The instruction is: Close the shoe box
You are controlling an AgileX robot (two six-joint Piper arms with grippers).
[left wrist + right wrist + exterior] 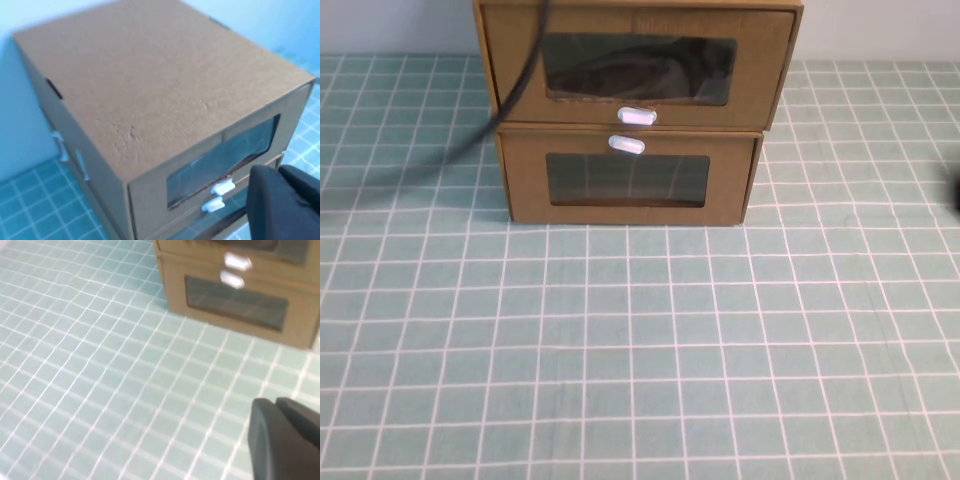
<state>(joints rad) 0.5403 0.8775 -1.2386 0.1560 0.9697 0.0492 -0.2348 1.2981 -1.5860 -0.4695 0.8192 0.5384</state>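
The shoe box point(760, 60) is the upper of two stacked brown cardboard boxes at the back of the table, with a white pull tab point(637, 115) below its clear window. Seen from the left wrist, its drawer front point(150, 200) sits about flush with the shell under the plain top point(150, 90). My left gripper point(277, 170) hovers high beside the box's front, shut and empty. My right gripper point(275, 401) hangs over the tiled mat well in front of the boxes, shut on nothing. Neither gripper's fingers show in the high view.
The lower cardboard box point(525, 180) carries the shoe box and has its white tab point(626, 145) above its window. A black cable point(510, 100) crosses the boxes' left side. A dark shape point(955, 190) sits at the right edge. The green tiled mat point(640, 350) spreads in front.
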